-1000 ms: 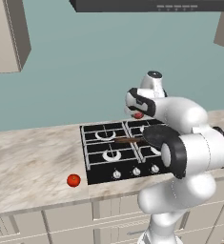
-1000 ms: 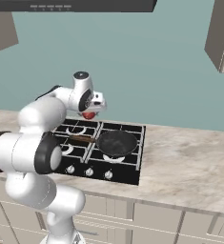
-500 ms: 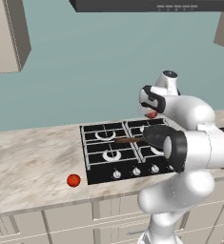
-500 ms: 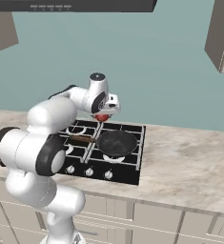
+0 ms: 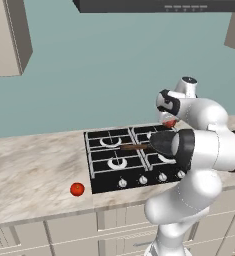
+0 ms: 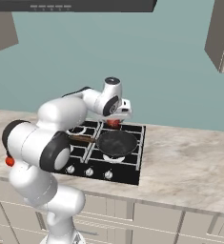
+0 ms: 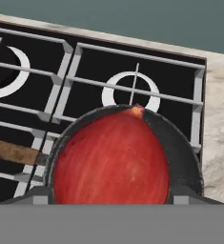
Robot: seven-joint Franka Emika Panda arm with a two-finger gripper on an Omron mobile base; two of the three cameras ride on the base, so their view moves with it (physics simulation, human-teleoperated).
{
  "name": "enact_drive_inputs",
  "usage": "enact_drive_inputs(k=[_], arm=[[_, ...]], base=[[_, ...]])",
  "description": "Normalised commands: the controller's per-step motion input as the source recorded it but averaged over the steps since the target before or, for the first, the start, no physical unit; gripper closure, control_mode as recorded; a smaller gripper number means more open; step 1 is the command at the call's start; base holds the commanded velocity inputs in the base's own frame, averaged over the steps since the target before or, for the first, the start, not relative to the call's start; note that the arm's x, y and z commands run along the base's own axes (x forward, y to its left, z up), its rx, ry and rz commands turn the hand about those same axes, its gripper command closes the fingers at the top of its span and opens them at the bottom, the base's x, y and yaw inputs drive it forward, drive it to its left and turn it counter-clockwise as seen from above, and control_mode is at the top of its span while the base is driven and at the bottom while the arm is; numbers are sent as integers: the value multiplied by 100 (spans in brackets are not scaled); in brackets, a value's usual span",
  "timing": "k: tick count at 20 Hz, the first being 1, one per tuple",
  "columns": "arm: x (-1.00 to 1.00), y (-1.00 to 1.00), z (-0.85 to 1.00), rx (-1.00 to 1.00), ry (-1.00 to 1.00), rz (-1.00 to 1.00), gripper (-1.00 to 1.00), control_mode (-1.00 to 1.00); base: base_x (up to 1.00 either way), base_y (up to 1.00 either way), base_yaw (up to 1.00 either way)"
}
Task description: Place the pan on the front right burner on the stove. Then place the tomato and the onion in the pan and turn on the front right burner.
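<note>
The dark pan [image 6: 117,143] sits on the front right burner of the black stove [image 6: 132,167], its brown handle [image 6: 80,139] pointing left. My gripper [image 6: 114,118] hangs just above the pan's back rim, shut on the red onion [image 6: 114,124]. Seen from the hand, the onion [image 7: 111,162] covers most of the pan [image 7: 181,153] below it, with the pan's handle [image 7: 11,151] at the left. The left base view has the gripper [image 5: 169,121] with the onion [image 5: 169,122] over the stove [image 5: 109,161]. The tomato [image 5: 77,189] lies on the counter left of the stove.
A row of silver knobs [image 5: 142,180] lines the stove's front edge. The back right burner [image 7: 131,93] lies bare behind the pan. A range hood [image 6: 75,5] hangs overhead, and wall cabinets [image 6: 222,33] flank it. Marble counter [image 6: 189,167] stretches to the right.
The arm has swung to the right and slightly down with the onion, from over the stove's back middle to just above the pan. The pan and the tomato have stayed put.
</note>
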Motion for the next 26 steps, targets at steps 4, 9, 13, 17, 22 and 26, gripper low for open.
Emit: enact_drive_inputs(k=[4,9,13,17,22,26], arm=[[-1,-19,-26,0,3,0,100,-100],[0,-3,-26,0,2,0,100,-100],[-8,0,-21,0,1,0,100,-100],[-12,-1,-27,0,1,0,100,-100],[-2,0,-32,0,3,0,100,-100],[0,0,-32,0,0,0,100,-100]], base=[[0,0,0],[0,0,0],[0,0,0],[0,0,0],[0,0,0],[0,0,0]])
